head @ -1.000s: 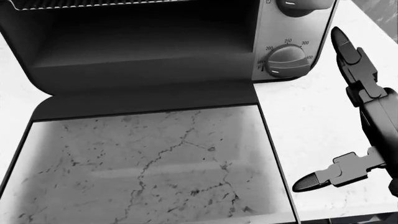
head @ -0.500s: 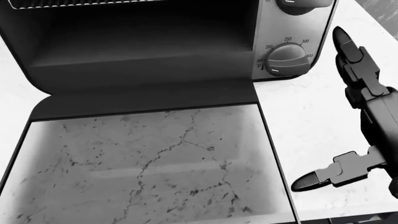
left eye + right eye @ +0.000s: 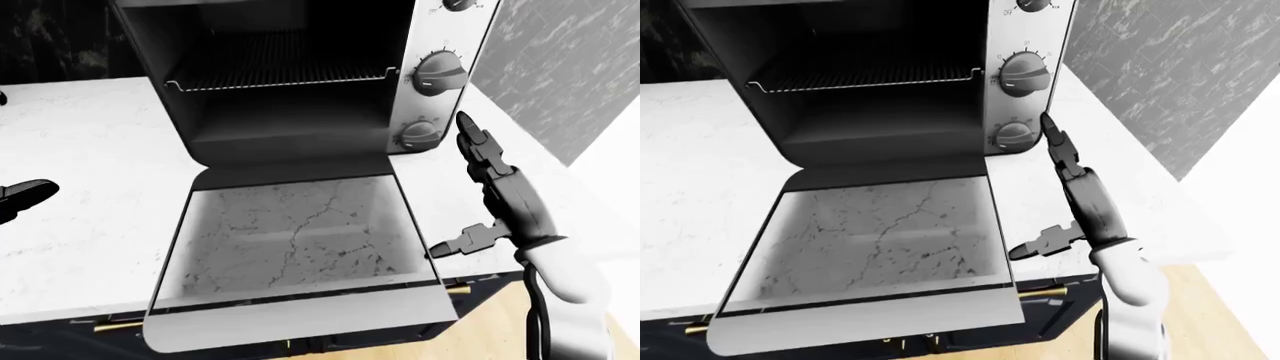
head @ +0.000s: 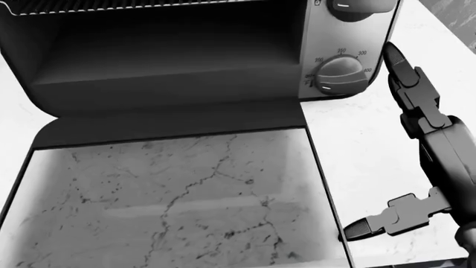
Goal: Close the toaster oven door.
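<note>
Since the earlier head view the right hand has shifted left and slightly down: its long finger tip now sits beside the lower dial, close to the control panel edge, and the thumb tip has dropped lower in the picture. The hand is spread wide, fingers extended, holding nothing. Nearest the camera, at 6 o'clock in the left-eye view, the toaster oven door lies folded fully down and flat over the counter edge, its glass showing the marbled surface beneath. The right hand stands just beside the door's right edge at 3 o'clock, apart from it. Further off, at 12 o'clock, the toaster oven cavity stands open with its wire rack inside. The oven top is cut off. The left hand shows only as a dark tip at 9 o'clock; its opening cannot be told.
</note>
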`<state>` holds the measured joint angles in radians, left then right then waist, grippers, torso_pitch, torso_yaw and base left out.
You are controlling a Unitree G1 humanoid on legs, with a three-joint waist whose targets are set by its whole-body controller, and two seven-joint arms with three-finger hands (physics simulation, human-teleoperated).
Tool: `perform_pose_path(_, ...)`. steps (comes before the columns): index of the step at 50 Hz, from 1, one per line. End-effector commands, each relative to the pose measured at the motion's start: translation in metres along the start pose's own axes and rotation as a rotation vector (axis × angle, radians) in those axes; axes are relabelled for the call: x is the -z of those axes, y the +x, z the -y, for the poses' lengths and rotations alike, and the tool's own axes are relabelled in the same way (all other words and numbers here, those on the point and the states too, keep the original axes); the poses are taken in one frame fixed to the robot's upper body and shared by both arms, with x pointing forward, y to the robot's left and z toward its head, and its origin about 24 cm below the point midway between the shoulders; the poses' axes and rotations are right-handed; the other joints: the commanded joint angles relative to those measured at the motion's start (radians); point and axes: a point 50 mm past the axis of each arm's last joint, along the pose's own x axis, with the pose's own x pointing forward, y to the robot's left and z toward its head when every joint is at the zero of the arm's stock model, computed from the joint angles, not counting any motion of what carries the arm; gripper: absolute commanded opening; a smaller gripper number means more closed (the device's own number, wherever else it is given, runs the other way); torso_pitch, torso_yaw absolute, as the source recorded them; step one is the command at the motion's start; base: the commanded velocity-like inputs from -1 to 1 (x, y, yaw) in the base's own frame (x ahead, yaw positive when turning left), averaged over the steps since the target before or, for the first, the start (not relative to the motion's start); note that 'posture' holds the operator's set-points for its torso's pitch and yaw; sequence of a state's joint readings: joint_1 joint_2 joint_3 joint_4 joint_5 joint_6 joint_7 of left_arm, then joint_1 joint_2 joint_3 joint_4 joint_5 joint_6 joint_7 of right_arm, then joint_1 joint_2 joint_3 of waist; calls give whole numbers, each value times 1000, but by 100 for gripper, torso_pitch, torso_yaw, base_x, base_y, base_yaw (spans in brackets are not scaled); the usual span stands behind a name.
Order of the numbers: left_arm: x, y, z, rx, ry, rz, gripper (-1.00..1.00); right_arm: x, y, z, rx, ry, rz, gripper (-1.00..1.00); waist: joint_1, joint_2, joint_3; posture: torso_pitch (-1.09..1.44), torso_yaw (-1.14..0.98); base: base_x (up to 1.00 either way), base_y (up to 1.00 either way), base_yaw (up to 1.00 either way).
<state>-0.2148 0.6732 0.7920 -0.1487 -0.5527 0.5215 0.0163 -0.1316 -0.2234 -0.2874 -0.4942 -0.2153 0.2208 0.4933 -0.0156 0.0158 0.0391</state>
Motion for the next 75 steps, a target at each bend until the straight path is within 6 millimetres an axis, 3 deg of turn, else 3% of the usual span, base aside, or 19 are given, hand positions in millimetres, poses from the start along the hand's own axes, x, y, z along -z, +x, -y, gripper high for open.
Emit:
perform_pose_path(1,-20,0,2,11,14,95,100,-11,1,-2,-16,-26,61,100,1,7,-15,0,0,0,0,0)
perform_pose_path(14,-20,0,2,10,15,94,100,-15,-5,-21,-75,21,72,100,-3,7,-19,0,0,0,0,0)
perform_pose_path(21,-21,0,1,8,14,95,100,-29,-5,-25,-78,58,108,100,-5,8,-18,0,0,0,0,0)
perform_pose_path(27,-20,0,1,7,15,94,100,-50,0,-27,1,316,127,100,-8,15,-16,0,0,0,0,0)
perform_pose_path(53,-21,0,-1,3,16,96,100,-76,-12,-52,-34,397,169,100,-35,42,-6,0,0,0,0,0)
perform_pose_path(67,-22,1,-2,0,17,98,100,-84,-12,-49,-19,415,184,100,-32,43,-3,0,0,0,0,0)
perform_pose_path(75,-22,0,-3,0,18,98,100,-87,-3,-36,104,427,204,100,-28,45,-2,0,0,0,0,0)
